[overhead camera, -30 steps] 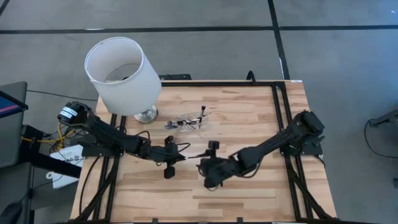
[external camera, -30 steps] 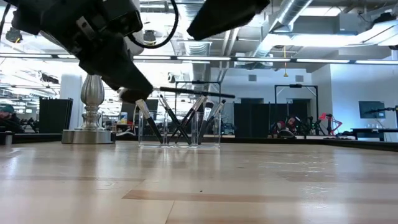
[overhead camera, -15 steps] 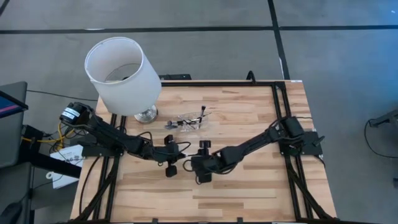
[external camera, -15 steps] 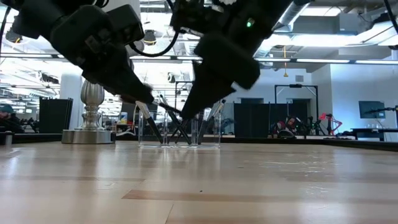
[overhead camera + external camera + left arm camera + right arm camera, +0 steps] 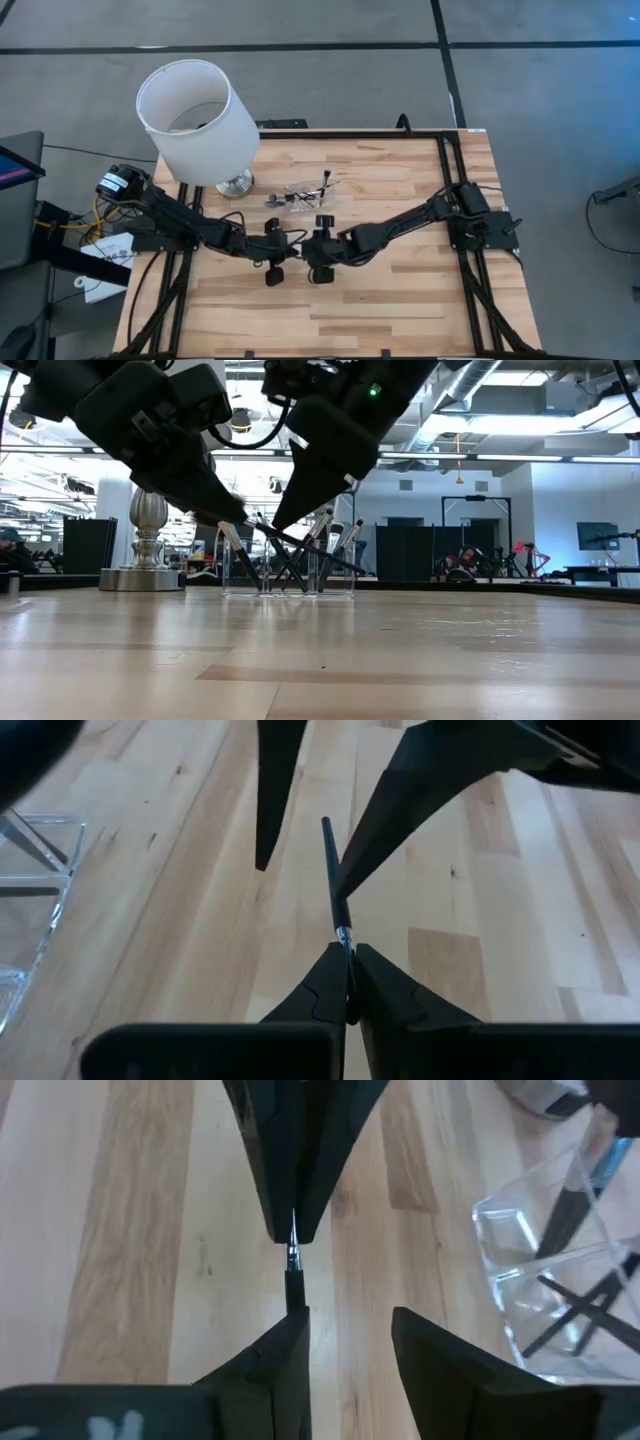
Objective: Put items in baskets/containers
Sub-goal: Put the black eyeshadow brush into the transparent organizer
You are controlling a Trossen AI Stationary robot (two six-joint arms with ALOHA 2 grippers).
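My left gripper (image 5: 286, 247) (image 5: 347, 955) is shut on one slim black brush (image 5: 333, 880) above the table's middle. The brush points toward my right gripper (image 5: 306, 250) (image 5: 345, 1320), which is open. The brush's free end (image 5: 293, 1275) stands between the right gripper's fingers, close against one finger (image 5: 285, 1335); whether they touch, I cannot tell. The clear holder (image 5: 305, 195) (image 5: 290, 565) stands farther back on the table, with several brushes leaning inside it. My left gripper pinches the brush near its silver ferrule (image 5: 344, 932) between its two fingertips. The fingers come slanting down from the table's left and lie along the brush. The brush (image 5: 340, 560) is lifted clear of the table, its free end slanting down toward the right gripper.
A big white lampshade (image 5: 195, 120) on a silver base (image 5: 145, 575) stands at the far left corner. Bare wood (image 5: 400, 300) lies toward the near edge and the right. A black frame (image 5: 450, 150) runs along the table's edges.
My right gripper has moved toward the table's left and slightly toward the far edge, up to my left gripper; its open fingers now stand around the brush's free end. The brush, level a second ago, now slants down at its free end.
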